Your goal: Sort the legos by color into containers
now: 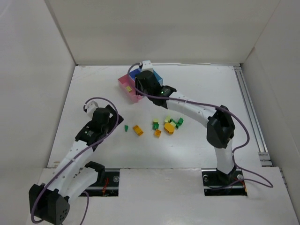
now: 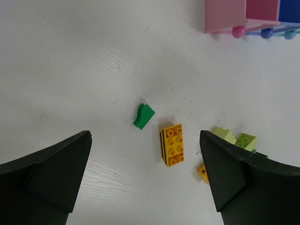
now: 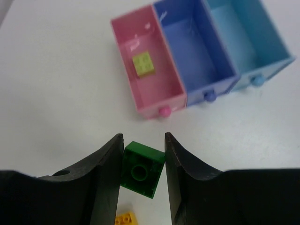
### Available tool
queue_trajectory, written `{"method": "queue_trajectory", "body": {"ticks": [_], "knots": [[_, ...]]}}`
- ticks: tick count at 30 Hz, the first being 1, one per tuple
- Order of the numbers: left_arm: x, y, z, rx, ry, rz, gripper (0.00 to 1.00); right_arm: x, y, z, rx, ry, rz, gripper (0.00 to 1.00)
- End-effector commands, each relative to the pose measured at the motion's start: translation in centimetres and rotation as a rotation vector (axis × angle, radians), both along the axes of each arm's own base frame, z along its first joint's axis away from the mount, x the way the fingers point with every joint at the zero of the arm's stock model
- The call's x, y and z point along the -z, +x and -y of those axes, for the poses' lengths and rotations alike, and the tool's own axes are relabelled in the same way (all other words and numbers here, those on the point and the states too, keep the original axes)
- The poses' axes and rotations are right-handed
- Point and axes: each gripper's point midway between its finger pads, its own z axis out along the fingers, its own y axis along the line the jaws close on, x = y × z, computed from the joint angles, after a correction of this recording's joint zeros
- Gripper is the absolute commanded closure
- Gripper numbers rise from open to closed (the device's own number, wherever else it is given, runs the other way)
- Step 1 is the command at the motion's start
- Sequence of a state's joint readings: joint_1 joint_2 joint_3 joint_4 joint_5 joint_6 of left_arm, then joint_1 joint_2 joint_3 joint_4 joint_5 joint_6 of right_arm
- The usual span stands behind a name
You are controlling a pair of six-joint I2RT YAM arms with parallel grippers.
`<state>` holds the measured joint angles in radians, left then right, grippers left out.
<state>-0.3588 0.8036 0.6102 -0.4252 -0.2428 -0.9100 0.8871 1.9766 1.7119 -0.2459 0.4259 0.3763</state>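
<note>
Legos (image 1: 165, 125) lie scattered on the white worktop (image 1: 93, 89), a loose cluster well apart from the pink bin (image 3: 121, 56), on its arm-base side in the top view. The containers (image 1: 127, 88) sit as one joined row: the pink bin, then the purple-blue bin (image 3: 187, 51) touching it, then the light blue bin (image 3: 243, 37) farthest from it. Each has a small round knob on its front wall. One pale yellow-green brick (image 3: 143, 63) is lying flat on the pink bin's floor, studs up.

Now the right pincer (image 3: 143, 138): it's clamped on a dark green brick (image 3: 142, 169), a finger pressed to each side. It hangs just off the pink bin's knob end, outside the bin. A corner of an orange-yellow brick (image 3: 125, 219) peeks in past the held one, farther from the pink bin.

Over to the left pincer (image 2: 144, 135): jaws spread wide with nothing between them, hovering over the worktop well away from the pink bin, which shows only at the top edge of its wrist view. Under it a small curved green piece (image 2: 143, 116) lies alone. Just beside that, not touching, is an oblong orange brick (image 2: 173, 144). Two pale bricks (image 2: 224, 135) sit close together by the far fingertip, all of them well short of the pink bin.
</note>
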Motion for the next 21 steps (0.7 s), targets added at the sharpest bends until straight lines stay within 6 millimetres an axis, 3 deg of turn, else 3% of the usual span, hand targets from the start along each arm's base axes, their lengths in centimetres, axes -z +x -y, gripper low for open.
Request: {"method": "queue_trajectory", "body": {"ticks": [1,2,4,5,6,7,8,9,12,14,15,17,21], "knots": [[-1.3,1.7,1.0,0.047,-0.003,0.062,0.00,-3.7,5.5,1.2,0.035,0.017,0.107,0.87],[-1.8,2.4,1.5,0.064,-0.014,0.090,0.00,-2.6,6.6,0.8,0.026,-0.003,0.107,0.86],[-1.2,2.8,1.9,0.081,-0.007,0.074,0.00,-2.6,8.4,0.7,0.041,0.001,0.123,0.85],[-1.3,3.2,2.0,0.081,-0.008,0.078,0.00,-4.4,9.5,0.5,0.047,0.020,0.161,0.85],[-1.6,3.5,2.3,0.096,-0.007,0.084,0.00,-2.8,10.8,0.5,0.055,-0.002,0.153,0.83],[-0.8,3.6,2.3,0.096,0.002,0.057,0.00,-2.7,11.1,0.0,0.048,0.006,0.156,0.82],[-0.8,3.8,2.3,0.110,0.019,0.055,0.00,-4.2,12.3,0.1,0.048,0.032,0.189,0.82],[-1.1,4.2,2.4,0.116,0.025,0.064,0.00,-2.5,13.3,0.2,0.059,0.017,0.176,0.80],[-1.0,4.9,3.1,0.158,0.037,0.062,0.00,-2.6,14.8,-0.3,0.027,0.046,0.190,0.77],[-0.4,5.1,3.4,0.175,0.042,0.046,0.00,-1.7,15.8,-0.5,0.026,0.056,0.198,0.74],[-1.0,5.5,3.5,0.175,0.037,0.067,0.00,-2.0,16.1,-0.7,0.024,0.059,0.214,0.72],[-1.1,5.8,3.8,0.189,0.036,0.068,0.00,-0.8,17.0,-0.7,0.026,0.058,0.209,0.67],[0.0,6.1,3.9,0.190,0.047,0.030,0.00,-0.5,17.6,-0.5,-0.007,0.077,0.203,0.47]]}}
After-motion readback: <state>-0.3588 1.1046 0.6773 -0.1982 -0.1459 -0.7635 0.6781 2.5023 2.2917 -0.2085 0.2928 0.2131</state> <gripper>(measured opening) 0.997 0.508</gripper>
